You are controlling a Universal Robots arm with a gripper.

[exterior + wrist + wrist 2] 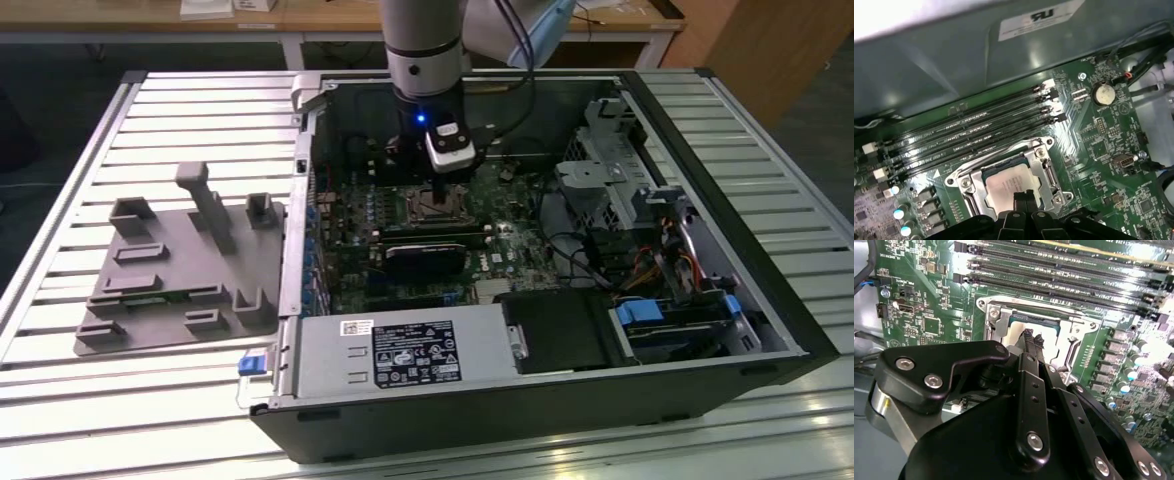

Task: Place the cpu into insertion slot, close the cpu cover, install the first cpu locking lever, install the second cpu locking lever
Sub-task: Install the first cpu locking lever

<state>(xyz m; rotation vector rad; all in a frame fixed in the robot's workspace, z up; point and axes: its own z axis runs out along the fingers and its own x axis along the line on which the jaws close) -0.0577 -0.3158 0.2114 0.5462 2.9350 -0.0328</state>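
End effector (1024,197) fingers pressed together, arm pointing straight down over cpu (1006,186) seated inside cpu cover (1041,165).

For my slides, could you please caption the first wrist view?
Gripper poised at the cpu seated beneath the closed cpu cover.

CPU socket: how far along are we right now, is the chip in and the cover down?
Done: the cpu sits in the socket, and the cpu cover lies flat around it, its square window framing the chip in both wrist views. In hand: the gripper is down at the socket's edge, fingertips together, holding nothing I can make out. Left: I can't tell from these views whether either locking lever is latched.
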